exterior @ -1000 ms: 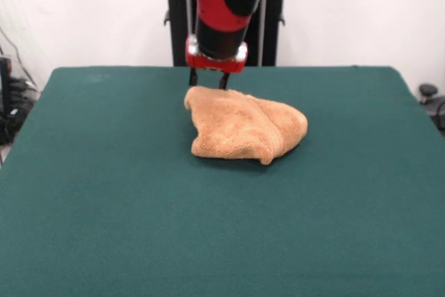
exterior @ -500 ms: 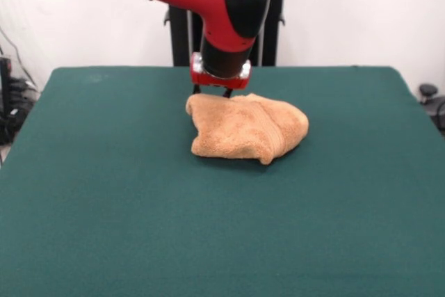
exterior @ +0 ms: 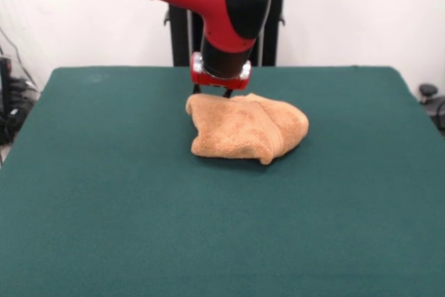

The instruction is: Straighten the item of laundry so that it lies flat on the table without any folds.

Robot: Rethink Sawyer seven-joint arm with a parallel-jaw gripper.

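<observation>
Towel [exterior: 247, 129] lies bunched mid-table [exterior: 104, 193], its far left corner right under the gripper [exterior: 212, 91]; whether it pinches cloth, I cannot tell.

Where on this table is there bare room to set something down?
The dark green felt table is bare between the crumpled orange-tan terry towel and the near edge, and on both sides out to the side edges. It is crowded only behind the towel, where the red-and-black arm's end effector reaches down.
</observation>
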